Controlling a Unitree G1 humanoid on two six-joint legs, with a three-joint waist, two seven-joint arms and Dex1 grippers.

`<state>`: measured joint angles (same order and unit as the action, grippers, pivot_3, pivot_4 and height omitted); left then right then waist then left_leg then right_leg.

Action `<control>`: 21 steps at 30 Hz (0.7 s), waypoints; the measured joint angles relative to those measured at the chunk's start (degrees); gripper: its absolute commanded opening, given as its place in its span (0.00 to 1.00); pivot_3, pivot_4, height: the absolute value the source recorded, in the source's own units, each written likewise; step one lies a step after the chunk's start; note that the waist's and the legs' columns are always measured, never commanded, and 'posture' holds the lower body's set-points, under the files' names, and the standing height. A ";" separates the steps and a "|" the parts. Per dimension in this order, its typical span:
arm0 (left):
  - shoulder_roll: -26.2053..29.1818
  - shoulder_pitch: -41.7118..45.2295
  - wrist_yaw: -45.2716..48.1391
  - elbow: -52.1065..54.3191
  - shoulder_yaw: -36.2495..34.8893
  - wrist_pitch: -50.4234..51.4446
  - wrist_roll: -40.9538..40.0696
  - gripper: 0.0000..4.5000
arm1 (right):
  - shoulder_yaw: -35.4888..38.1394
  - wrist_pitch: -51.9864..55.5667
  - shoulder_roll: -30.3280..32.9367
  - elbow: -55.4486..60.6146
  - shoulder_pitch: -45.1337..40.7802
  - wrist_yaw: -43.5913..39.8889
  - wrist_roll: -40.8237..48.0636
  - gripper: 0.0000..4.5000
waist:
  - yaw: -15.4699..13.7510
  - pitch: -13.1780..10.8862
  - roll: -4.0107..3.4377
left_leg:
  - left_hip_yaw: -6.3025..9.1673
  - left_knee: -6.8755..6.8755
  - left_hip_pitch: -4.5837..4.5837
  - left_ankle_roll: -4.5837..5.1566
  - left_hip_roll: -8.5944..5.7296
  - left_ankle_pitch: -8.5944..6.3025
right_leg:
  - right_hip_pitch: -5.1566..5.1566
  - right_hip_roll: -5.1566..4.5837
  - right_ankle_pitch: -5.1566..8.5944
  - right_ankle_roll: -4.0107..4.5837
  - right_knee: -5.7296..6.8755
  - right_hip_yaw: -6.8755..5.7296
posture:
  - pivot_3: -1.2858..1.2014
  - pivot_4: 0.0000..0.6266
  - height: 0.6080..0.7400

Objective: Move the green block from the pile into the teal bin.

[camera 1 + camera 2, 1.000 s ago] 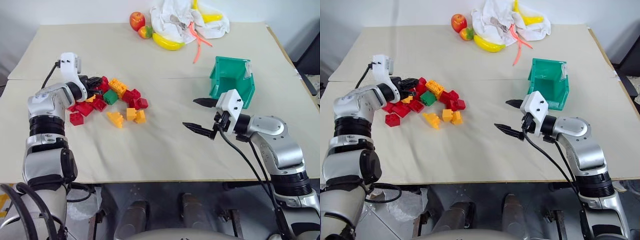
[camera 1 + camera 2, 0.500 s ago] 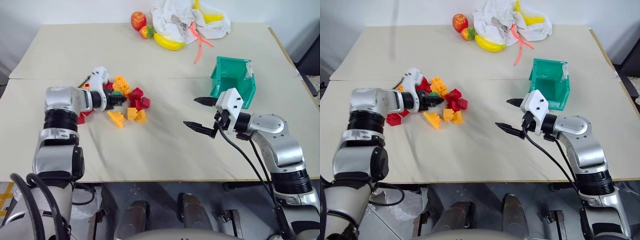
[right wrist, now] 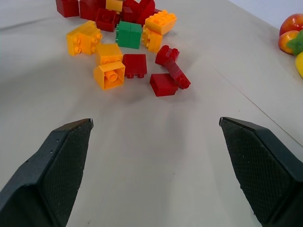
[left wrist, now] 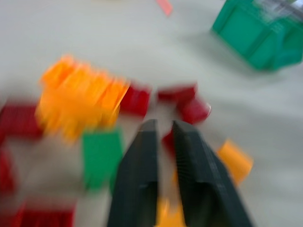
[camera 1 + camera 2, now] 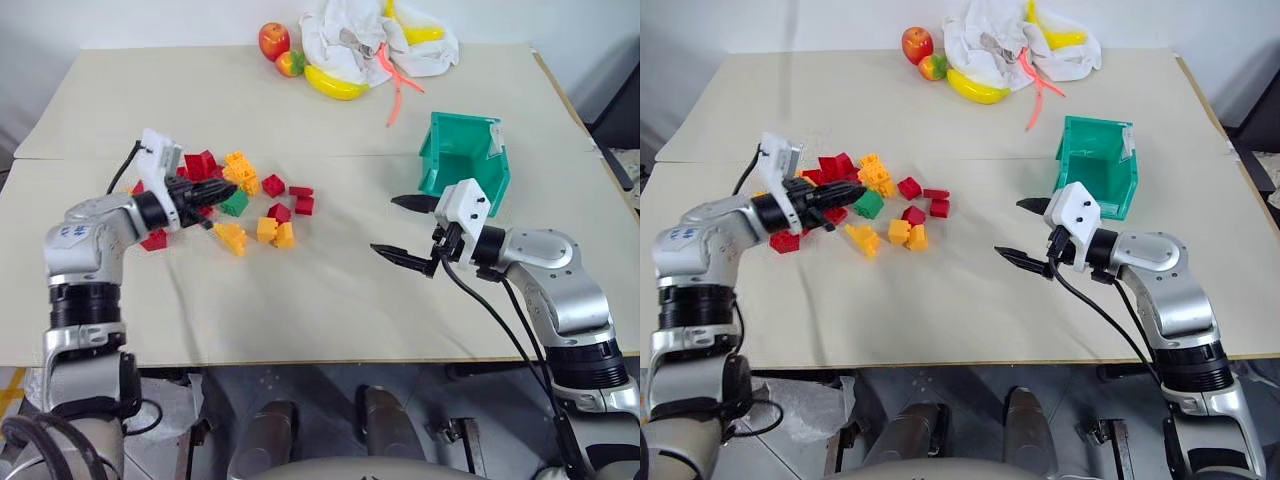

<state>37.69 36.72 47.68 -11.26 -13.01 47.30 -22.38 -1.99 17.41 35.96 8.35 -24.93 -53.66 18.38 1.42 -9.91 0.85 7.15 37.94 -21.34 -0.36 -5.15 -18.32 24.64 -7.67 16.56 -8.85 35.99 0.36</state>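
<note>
The green block (image 5: 234, 203) lies on the table in the pile (image 5: 240, 172) of red and orange-yellow bricks, left of centre. My left gripper (image 5: 221, 189) points into the pile just beside the green block (image 4: 100, 156); its fingers (image 4: 142, 156) stand a narrow gap apart with nothing between them. The teal bin (image 5: 463, 160) stands at the right, its cut-out front facing me. Just in front of the bin my right gripper (image 5: 390, 225) hovers wide open and empty, facing the pile (image 3: 128, 35).
An apple (image 5: 273, 41), another small fruit, bananas (image 5: 335, 85) and a white cloth (image 5: 375, 35) lie along the table's far edge, with an orange strip (image 5: 395, 95) beside them. Bare tabletop (image 5: 330, 270) stretches between the pile and the bin.
My left arm swept into the pile and then drew back to the left. Its fingers parted slightly. Some red bricks were pushed out to the right. The right arm stayed still.
</note>
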 measured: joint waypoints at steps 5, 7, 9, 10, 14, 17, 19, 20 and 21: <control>6.45 -9.13 -0.55 11.44 -6.51 7.80 -4.93 0.66 | 0.16 -0.80 0.26 -1.23 -0.30 -0.77 0.01 1.00 | 0.29 -0.05 -0.09 | -0.03 -0.04 0.03 -0.02 0.08 -0.02 | 0.01 0.04 0.01 0.01 -0.03 0.03 | 0.52 0.24 1.00; 8.24 -11.66 -0.59 13.68 -9.09 9.57 -6.10 0.79 | 0.22 -0.93 0.33 -1.50 -0.35 -0.85 0.03 1.00 | 0.02 -0.08 -0.13 | -0.02 -0.03 0.04 -0.03 0.07 -0.02 | 0.00 0.05 0.02 0.03 -0.12 0.02 | 0.52 0.24 1.00; 11.31 -17.16 0.41 16.33 -12.12 11.06 -7.57 0.93 | 0.31 -0.79 0.60 -1.51 -0.46 -1.23 0.23 1.00 | 0.06 -0.09 -0.15 | -0.03 -0.04 0.06 -0.02 0.07 -0.03 | -0.01 0.03 0.02 0.04 -0.11 0.04 | 0.52 0.24 1.00; 12.63 -19.83 0.76 16.90 -13.82 11.55 -7.76 1.00 | 0.46 -0.56 1.12 -1.56 -0.35 -1.42 0.42 1.00 | 0.12 -0.11 -0.17 | -0.03 -0.05 0.05 -0.02 0.07 -0.04 | 0.00 0.04 0.02 0.04 -0.12 0.05 | 0.52 0.24 1.00; 15.35 -22.97 1.26 17.10 -16.38 11.45 -7.90 1.00 | 1.44 0.03 2.10 -2.01 -0.06 -2.01 0.96 1.00 | -0.59 -0.11 -0.18 | 0.00 -0.05 0.10 -0.02 0.06 -0.04 | -0.08 0.02 0.04 0.07 -0.18 0.01 | 0.52 0.24 1.00; 14.66 -18.67 0.50 16.88 -14.19 10.49 -8.55 1.00 | 1.43 0.02 2.00 -2.08 -0.12 -2.08 1.19 1.00 | -1.68 -0.12 -0.18 | 0.04 0.00 0.08 -0.01 0.03 -0.05 | -0.12 0.00 0.04 0.07 -0.19 -0.02 | 0.52 0.24 1.00; 13.90 -14.11 -0.52 14.93 -10.71 7.91 -7.63 1.00 | 1.43 0.00 1.73 -2.10 -0.32 -1.92 1.20 1.00 | -1.93 -0.12 -0.19 | 0.02 0.00 0.10 0.02 -0.02 -0.06 | -0.12 -0.03 0.03 0.06 -0.19 -0.01 | 0.52 0.24 1.00; 13.38 -12.02 -0.94 13.77 -9.04 7.04 -6.96 1.00 | 1.37 -0.01 1.35 -2.06 -0.50 -1.82 1.21 1.00 | -1.86 -0.12 -0.19 | 0.00 -0.01 0.08 0.01 -0.01 -0.07 | -0.10 -0.01 0.03 0.05 -0.22 -0.01 | 0.52 0.24 1.00; 12.83 -10.22 -1.31 12.41 -7.36 6.85 -6.55 1.00 | 1.31 -0.01 1.26 -2.04 -0.50 -1.75 1.21 1.00 | -1.76 -0.12 -0.19 | -0.01 -0.01 0.09 0.01 -0.02 -0.08 | -0.10 -0.01 0.03 0.05 -0.19 -0.01 | 0.52 0.24 1.00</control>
<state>50.52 26.51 46.37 1.15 -20.38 54.15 -28.93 -0.69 17.40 37.22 6.31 -25.42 -55.41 19.59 -0.34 -10.03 0.66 7.14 37.93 -21.25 -0.35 -5.17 -18.40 24.54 -7.68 16.58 -8.80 35.80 0.35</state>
